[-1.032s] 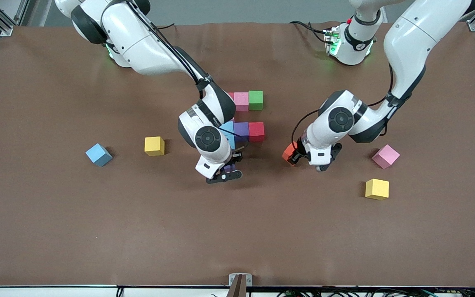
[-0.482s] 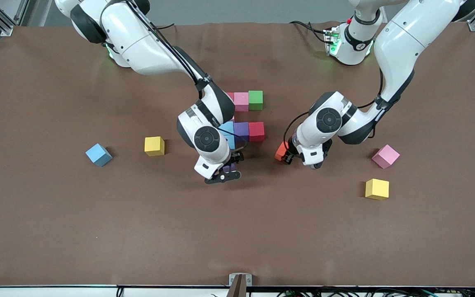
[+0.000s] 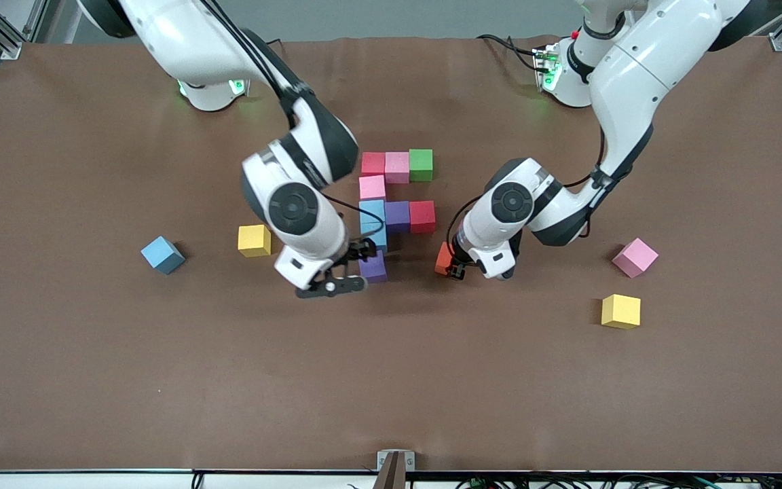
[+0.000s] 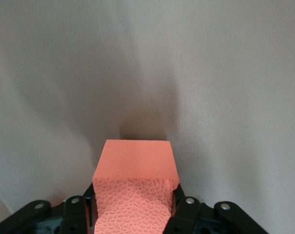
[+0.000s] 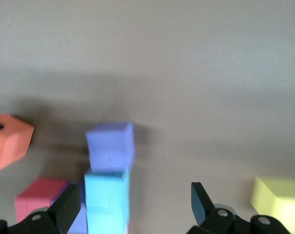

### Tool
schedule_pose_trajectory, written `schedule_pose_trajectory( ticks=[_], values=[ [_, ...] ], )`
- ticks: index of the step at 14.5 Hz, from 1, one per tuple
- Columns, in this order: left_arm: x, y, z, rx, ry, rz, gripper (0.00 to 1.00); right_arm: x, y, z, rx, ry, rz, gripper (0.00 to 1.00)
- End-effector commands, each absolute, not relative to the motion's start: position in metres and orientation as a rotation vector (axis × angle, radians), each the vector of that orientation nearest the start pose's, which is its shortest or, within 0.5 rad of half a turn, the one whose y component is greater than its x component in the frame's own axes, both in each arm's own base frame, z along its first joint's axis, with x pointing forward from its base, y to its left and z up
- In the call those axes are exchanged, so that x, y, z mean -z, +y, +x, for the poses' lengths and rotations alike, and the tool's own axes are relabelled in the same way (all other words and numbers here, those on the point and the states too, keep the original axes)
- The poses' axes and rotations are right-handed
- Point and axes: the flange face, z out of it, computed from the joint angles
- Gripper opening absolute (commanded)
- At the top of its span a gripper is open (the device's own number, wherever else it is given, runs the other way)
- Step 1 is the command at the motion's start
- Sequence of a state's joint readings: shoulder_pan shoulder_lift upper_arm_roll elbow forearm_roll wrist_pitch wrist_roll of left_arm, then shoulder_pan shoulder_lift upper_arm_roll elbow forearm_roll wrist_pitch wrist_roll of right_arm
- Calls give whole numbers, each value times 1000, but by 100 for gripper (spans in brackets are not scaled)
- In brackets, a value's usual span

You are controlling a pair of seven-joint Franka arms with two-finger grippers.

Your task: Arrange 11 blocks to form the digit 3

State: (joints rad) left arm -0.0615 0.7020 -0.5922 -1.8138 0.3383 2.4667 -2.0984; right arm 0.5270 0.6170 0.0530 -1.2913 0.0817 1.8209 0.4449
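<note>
Since earlier frame: right gripper has let go of purple block, moved off toward right arm's end, jaws wide, empty. Left gripper has carried orange block closer to figure, fingers shut on it. Near to far: yellow block; orange block over table, beside purple block, toward left arm's end; unfinished digit 3 farther. No containers.

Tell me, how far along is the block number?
Nine cubes sit in the figure; the purple cube is its newest, and the open right gripper hangs beside it. The left gripper carries the orange cube. The loose blue cube, two yellow cubes and pink cube lie scattered.
</note>
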Motion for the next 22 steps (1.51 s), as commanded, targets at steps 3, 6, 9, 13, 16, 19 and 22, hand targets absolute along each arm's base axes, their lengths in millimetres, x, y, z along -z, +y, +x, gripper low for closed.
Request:
schedule_pose_trajectory(
  ticks=[3, 6, 9, 13, 16, 19, 22],
  values=[
    [-214, -410, 546, -180, -2173, -2433, 6, -509, 283, 575, -370, -29, -3124, 100],
    [-216, -435, 542, -202, -2271, -2360, 6, -566, 226, 557, -418, 59, -3133, 100],
    [-210, -447, 539, -179, -2316, -2309, 6, -604, 157, 542, -417, 41, -3117, 100],
    [-200, -452, 535, -152, -2321, -2285, 6, -619, 79, 527, -382, 40, -3094, 100],
    [-201, -468, 533, -156, -2316, -2288, 6, -623, 35, 528, -360, 59, -3081, 100],
    [-199, -477, 530, -161, -2303, -2296, 6, -625, 11, 530, -327, 75, -3077, 100],
    [-202, -478, 533, -170, -2337, -2270, 6, -629, -4, 531, -290, 77, -3083, 100]
  ],
)
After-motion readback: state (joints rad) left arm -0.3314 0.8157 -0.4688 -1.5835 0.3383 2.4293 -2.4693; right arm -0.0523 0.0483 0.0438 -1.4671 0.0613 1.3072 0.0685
